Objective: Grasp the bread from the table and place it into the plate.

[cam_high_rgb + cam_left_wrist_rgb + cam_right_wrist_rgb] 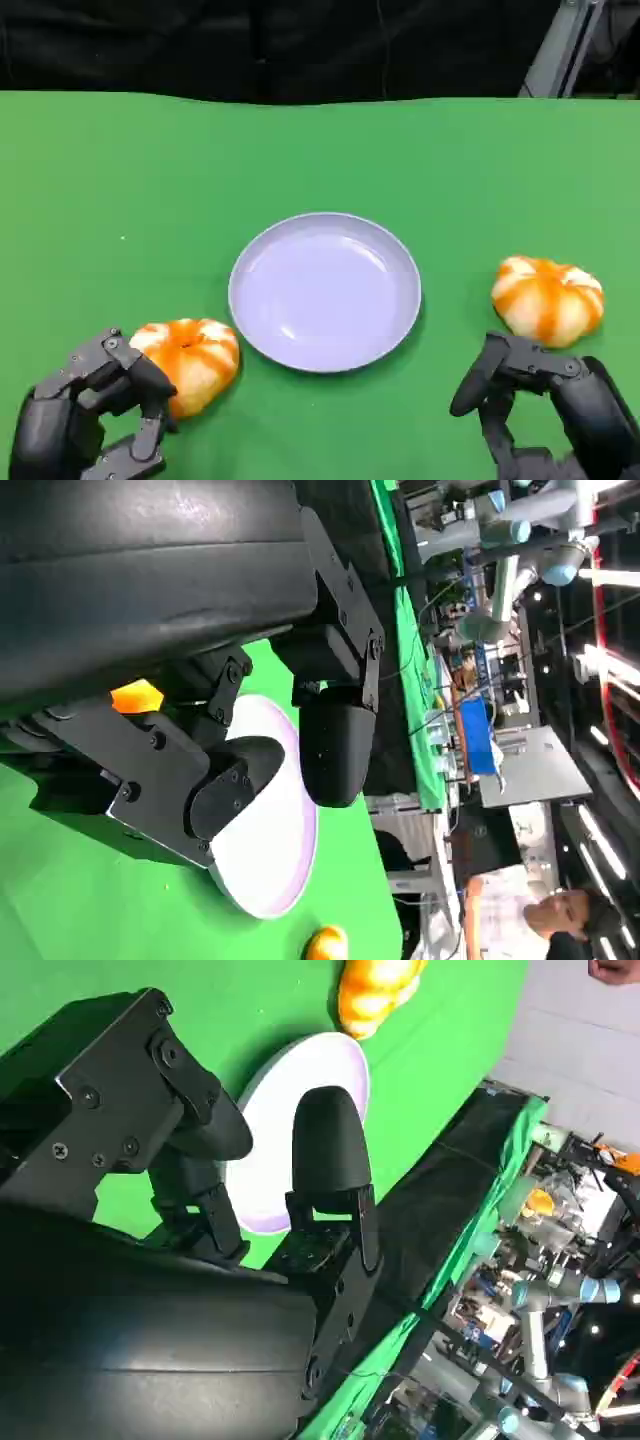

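The plate (pixel 325 291) sits bare in the middle of the green surface (pixel 130 170), so none of the placing is done yet. One bread (pixel 190 362) lies at lower left, just beside the plate's rim, and the left robot hand (pixel 90 415) has its fingers at the near side, touching or nearly so, not yet closed on it. A second bread (pixel 548 298) rests at the right, well apart from the plate, with the right robot hand (pixel 545 410) just below it, fingers apart and holding nothing. Grasp, lift and carry all appear to remain.
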### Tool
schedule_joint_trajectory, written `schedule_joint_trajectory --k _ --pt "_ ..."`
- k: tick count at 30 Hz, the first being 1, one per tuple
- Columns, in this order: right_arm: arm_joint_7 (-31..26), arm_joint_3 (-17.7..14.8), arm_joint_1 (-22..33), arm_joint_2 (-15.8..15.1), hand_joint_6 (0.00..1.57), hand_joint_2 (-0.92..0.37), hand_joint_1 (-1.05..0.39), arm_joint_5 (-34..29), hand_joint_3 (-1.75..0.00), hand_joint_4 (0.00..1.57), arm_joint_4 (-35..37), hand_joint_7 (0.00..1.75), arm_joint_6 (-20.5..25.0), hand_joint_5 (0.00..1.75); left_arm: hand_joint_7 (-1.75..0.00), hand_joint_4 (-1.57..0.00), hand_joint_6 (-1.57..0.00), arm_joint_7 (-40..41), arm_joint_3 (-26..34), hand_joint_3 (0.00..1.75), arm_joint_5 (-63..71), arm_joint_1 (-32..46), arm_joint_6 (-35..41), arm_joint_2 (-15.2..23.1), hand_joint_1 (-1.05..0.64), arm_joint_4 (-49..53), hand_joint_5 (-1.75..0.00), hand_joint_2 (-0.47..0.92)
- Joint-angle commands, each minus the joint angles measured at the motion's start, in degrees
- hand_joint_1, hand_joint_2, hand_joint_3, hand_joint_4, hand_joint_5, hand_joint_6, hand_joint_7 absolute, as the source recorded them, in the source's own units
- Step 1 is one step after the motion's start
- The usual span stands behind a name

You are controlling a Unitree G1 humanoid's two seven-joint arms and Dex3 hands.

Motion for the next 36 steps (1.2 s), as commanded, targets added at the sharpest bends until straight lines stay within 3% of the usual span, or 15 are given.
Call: schedule_joint_trajectory --k 1,14,17,21,23,27,31,36 --pt "-0.30 -0.43 -0.02 -0.55 0.80 -0.31 0.14 0.12 -1.45 0.85 -0.46 1.32 -0.26 1.62 -1.50 -0.81 -0.75 0.25 0.55 1.10 0.43 -0.43 -1.23 0.29 0.02 0.30 -1.69 0.57" --pt "-0.13 -0.30 0.15 -0.45 0.81 -0.30 0.13 0.24 -1.46 0.84 -1.06 1.33 0.53 1.62 -1.49 -0.79 -0.74 -0.08 0.44 1.13 -0.37 0.03 0.21 0.31 0.03 -0.73 -1.68 0.56" --pt "-0.38 -0.37 0.10 -0.50 0.81 -0.30 0.13 0.09 -1.46 0.84 -0.71 1.33 -0.18 1.63 -1.33 -0.77 -0.75 0.37 0.48 1.12 0.05 0.21 0.01 0.21 0.02 -0.94 -1.57 0.54" --pt "-0.14 -0.41 0.17 -0.47 0.80 -0.32 0.13 0.67 -1.45 0.84 -0.52 1.32 -0.30 1.62 -0.91 -0.78 -0.80 2.10 0.85 0.81 2.60 0.10 -0.36 0.23 -0.06 -0.85 -1.23 0.64" --pt "-0.04 -0.39 0.22 -0.47 0.80 -0.31 0.13 0.82 -1.44 0.84 -0.57 1.33 -0.18 1.62 -0.79 -0.78 -0.83 3.46 1.03 0.72 5.25 0.02 -0.44 0.54 -0.07 -0.85 -1.16 0.67" --pt "0.13 -0.30 0.26 -0.29 0.80 -0.31 0.12 1.39 -1.45 0.85 -0.59 1.33 0.05 1.64 -0.23 -0.74 -0.83 4.89 0.75 0.26 9.93 0.20 1.36 1.73 -0.13 -1.95 -0.71 0.88" --pt "-0.03 -0.16 0.14 -0.37 0.80 -0.31 0.13 1.14 -1.46 0.84 -0.37 1.34 -0.20 1.63 -0.04 -0.64 -0.69 7.46 0.54 0.09 15.77 0.53 3.87 2.16 -0.23 -3.63 -0.50 0.92" --pt "-0.16 -0.07 -0.04 -0.42 0.80 -0.30 0.13 0.92 -1.47 0.84 -0.07 1.34 -0.64 1.62 0.00 -0.56 -0.54 13.36 -0.10 0.02 26.99 -0.03 3.81 3.62 -0.30 -3.40 -0.39 0.91"
